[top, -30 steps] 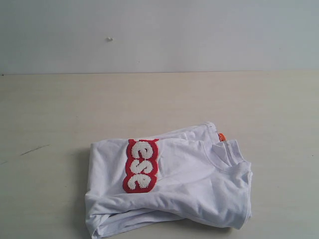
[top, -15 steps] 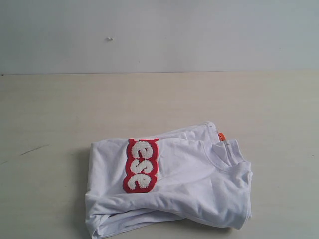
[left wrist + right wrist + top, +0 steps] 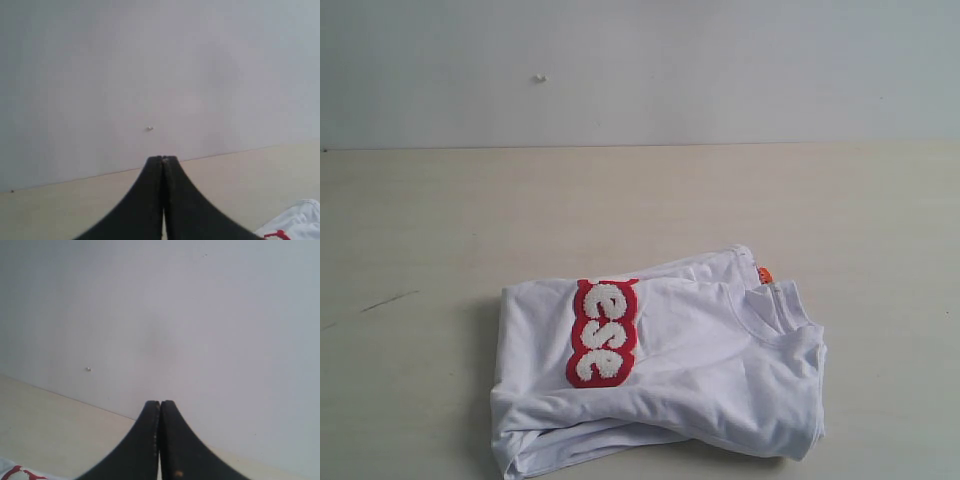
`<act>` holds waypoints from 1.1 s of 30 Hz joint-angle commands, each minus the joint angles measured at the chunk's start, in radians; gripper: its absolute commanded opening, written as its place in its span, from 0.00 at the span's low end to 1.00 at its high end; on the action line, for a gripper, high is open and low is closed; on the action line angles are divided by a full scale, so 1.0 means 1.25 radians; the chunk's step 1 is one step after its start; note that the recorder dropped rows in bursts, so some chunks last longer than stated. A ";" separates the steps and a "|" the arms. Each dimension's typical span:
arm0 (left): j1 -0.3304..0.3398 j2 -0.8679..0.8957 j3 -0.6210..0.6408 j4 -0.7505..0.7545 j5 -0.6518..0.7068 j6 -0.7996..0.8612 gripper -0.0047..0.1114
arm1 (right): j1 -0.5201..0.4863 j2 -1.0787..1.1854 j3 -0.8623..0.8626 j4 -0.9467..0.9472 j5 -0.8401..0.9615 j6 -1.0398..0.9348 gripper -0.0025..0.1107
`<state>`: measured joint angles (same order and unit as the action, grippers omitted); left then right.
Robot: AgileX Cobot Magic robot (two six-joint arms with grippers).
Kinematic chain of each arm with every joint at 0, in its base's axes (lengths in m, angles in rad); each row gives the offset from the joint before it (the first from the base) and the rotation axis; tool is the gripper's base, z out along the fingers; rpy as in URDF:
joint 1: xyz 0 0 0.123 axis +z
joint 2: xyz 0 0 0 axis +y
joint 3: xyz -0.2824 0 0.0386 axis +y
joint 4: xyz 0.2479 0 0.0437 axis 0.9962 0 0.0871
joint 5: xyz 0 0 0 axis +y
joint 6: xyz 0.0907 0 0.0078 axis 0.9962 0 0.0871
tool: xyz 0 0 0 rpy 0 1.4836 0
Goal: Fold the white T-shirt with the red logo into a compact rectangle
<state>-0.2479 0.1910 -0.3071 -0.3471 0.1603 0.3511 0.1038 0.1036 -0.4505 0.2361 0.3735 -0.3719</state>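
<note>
White T-shirt (image 3: 720,370): plain white, collar incl. Red logo (image 3: 602,333): fuzzy white letters on thick red outline. Neck tag (image 3: 765,274): orange. Tabletop (image 3: 470,220): pale beige, faint streaks, one thin dark mark (image 3: 390,299). Wall (image 3: 740,70): flat pale grey-white. Left gripper (image 3: 163,160) & right gripper (image 3: 160,402): both black.

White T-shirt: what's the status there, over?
Left pincer shut, empty. Right pincer shut, empty. White T-shirt lies folded on table, red logo up. Nothing in the way.
</note>
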 commanded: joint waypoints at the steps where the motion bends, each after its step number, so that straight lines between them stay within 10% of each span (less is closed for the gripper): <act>1: 0.063 -0.084 0.028 0.047 0.083 0.005 0.04 | 0.001 -0.001 0.003 -0.002 -0.005 0.002 0.02; 9: 0.207 -0.153 0.187 0.041 0.076 -0.101 0.04 | 0.001 -0.002 0.003 -0.002 -0.003 0.002 0.02; 33: 0.208 -0.153 0.246 0.189 0.156 -0.193 0.04 | 0.001 -0.002 0.003 -0.002 -0.003 0.006 0.02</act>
<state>0.0090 0.0057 -0.0023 -0.1261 0.3581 0.1202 0.1038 0.1036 -0.4505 0.2361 0.3757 -0.3681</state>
